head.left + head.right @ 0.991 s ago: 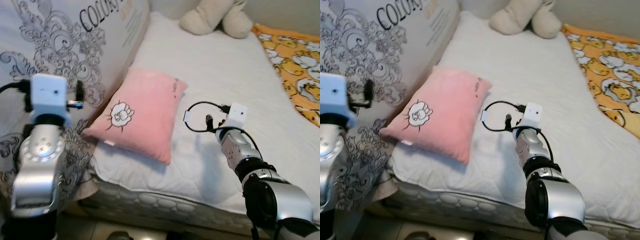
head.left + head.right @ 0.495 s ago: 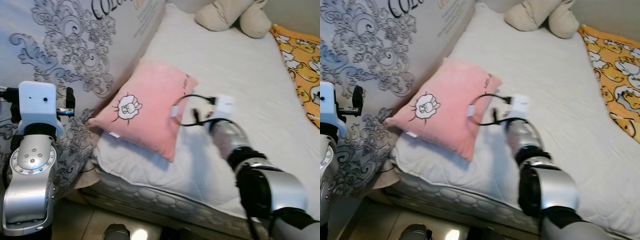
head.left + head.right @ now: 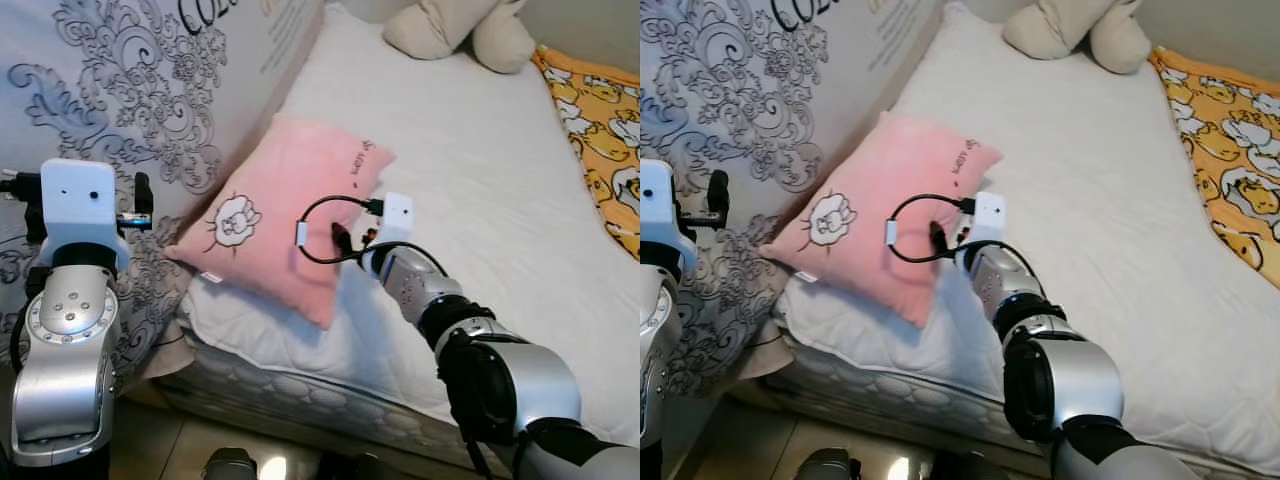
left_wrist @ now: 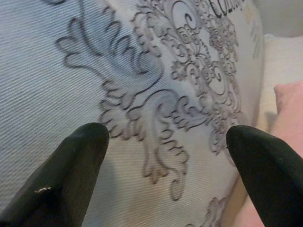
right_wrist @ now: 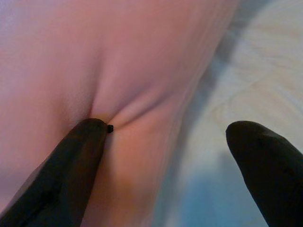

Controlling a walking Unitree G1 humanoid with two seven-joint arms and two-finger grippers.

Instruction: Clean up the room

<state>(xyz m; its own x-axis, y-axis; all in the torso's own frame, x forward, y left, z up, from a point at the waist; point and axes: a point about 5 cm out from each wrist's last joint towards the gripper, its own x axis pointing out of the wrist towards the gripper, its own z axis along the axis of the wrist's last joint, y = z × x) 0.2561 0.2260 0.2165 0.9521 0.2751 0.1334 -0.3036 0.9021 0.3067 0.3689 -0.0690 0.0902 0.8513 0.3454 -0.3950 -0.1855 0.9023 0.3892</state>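
A pink pillow point(image 3: 285, 215) with a small sheep drawing lies on the white bed sheet point(image 3: 480, 170), its left side resting against a big grey patterned cushion point(image 3: 130, 90). My right gripper point(image 5: 165, 137) is open at the pillow's right edge. One finger point(image 5: 80, 156) presses a dent into the pink fabric, while the other finger point(image 5: 265, 161) hovers over the sheet. My left gripper point(image 4: 163, 146) is held up at the left, open, facing the patterned cushion with nothing between its fingers.
A beige plush toy point(image 3: 460, 30) sits at the head of the bed. An orange blanket with yellow figures point(image 3: 600, 120) covers the bed's right side. The mattress edge point(image 3: 300, 385) runs along the front, with floor below.
My right gripper has moved left across the sheet to the pillow's edge, and one finger now presses into it. The camera has shifted a little. The left arm stays raised.
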